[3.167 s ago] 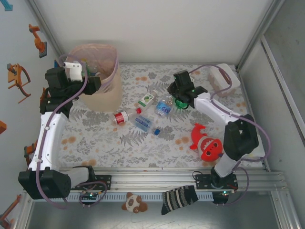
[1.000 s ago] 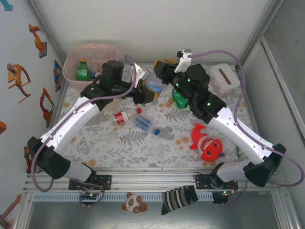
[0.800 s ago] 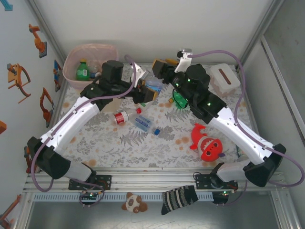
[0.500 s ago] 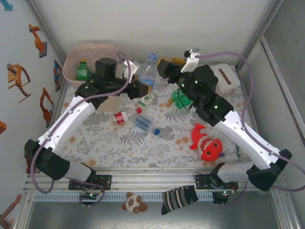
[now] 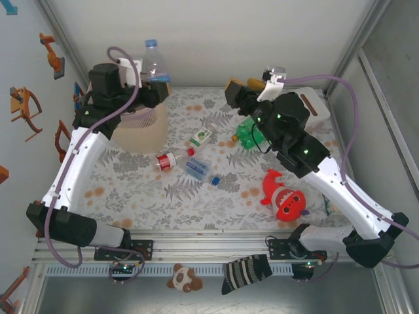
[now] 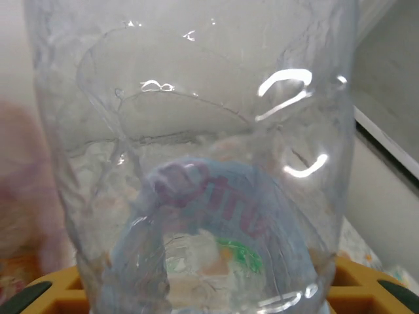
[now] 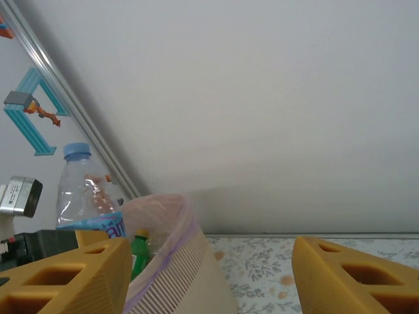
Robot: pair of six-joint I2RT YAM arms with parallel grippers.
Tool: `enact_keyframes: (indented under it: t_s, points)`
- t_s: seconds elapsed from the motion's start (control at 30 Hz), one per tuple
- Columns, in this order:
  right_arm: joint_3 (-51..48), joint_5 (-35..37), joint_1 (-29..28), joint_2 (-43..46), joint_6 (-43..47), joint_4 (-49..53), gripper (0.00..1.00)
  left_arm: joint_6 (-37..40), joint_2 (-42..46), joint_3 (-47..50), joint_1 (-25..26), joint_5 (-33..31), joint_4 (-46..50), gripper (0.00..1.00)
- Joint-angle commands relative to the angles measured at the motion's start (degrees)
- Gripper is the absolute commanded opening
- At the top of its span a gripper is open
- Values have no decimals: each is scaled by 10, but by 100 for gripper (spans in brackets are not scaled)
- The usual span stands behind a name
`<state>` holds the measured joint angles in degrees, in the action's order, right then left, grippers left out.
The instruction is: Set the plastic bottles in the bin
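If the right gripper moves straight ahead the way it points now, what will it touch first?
Most likely the ribbed side of the bin, which lies ahead of the open right gripper. The bottle held above it stands left of that line. Depth is unclear.

The clear plastic bottle with a pale blue label [image 6: 196,163], gripped in the left pincer [image 6: 209,297], runs past the top and bottom edges of the left wrist view, and we cannot read its lettering. The pink smear left of that pincer is too blurred to name. From above, we see this pincer covering much of the beige perforated plastic bin [image 5: 147,134]. Just behind the right pincer [image 5: 244,84], the right arm hides part of a green plastic bottle [image 5: 247,136] and of a white box [image 5: 317,104].
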<state>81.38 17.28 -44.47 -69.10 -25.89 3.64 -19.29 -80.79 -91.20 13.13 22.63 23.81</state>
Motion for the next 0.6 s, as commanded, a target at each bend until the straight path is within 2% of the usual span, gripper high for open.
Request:
enact_keyframes:
  t_s: [0.0,0.23,0.57]
  points:
    - [-4,20,-4,7,12,-5,65,-104,-11,-16,-32,-17,-38,39]
    - [-6,28,-4,10,16,-2,65,-231,-44,18,-72,-35,-139,39]
    - [-21,41,-4,19,19,-3,65,-523,-122,113,-83,-82,-376,38]
